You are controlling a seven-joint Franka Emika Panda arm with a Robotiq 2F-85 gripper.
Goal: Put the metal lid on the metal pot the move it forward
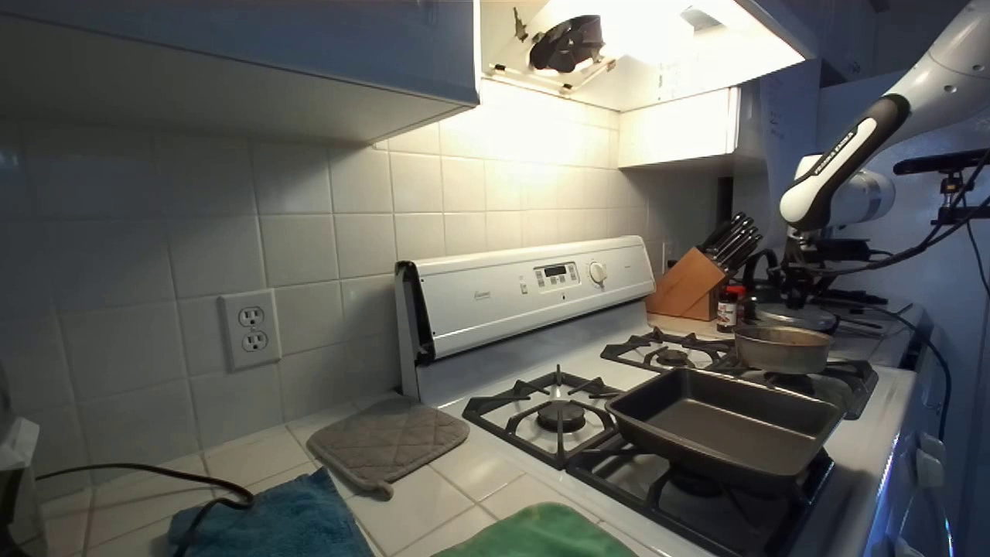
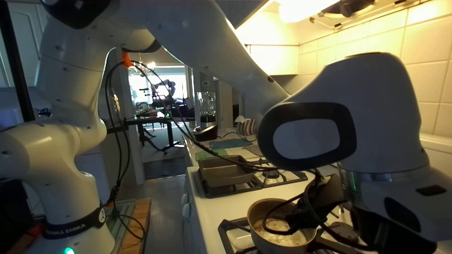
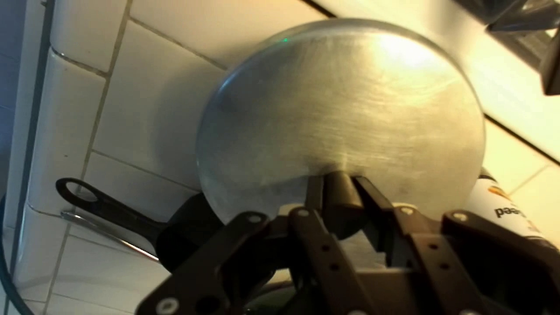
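1. Hand [image 3: 339, 186] clamped on the knob [image 3: 344, 194] of the metal lid [image 3: 345, 109]; fingers [image 3: 313, 194] pressed in from both sides.
2. Metal lid: domed side up, over the tiled table [image 3: 127, 96], just beside the stove [image 1: 870, 433]. Soft shadow along one side; cannot tell whether the rim touches anything below.
3. Metal pot [image 1: 777, 354]: on the stove, apart from the lid, open at the top. Inside pale and speckled in an exterior view, handle [image 2: 330, 244] extending to one side.
4. Wrist view: past the lid's edge, a labelled bottle [image 3: 503, 210]; opposite, a black utensil [image 3: 116, 211] with a thin shiny rod [image 3: 109, 236] just beside it.
5. Dark rectangular pan [image 1: 731, 429] on the stove in both exterior views, well apart from the lid.
6. Knife block [image 1: 684, 288] behind the bottle. Quilted pad [image 1: 390, 437], blue cloth [image 1: 286, 518], green cloth [image 1: 541, 534] on the table across the stove.
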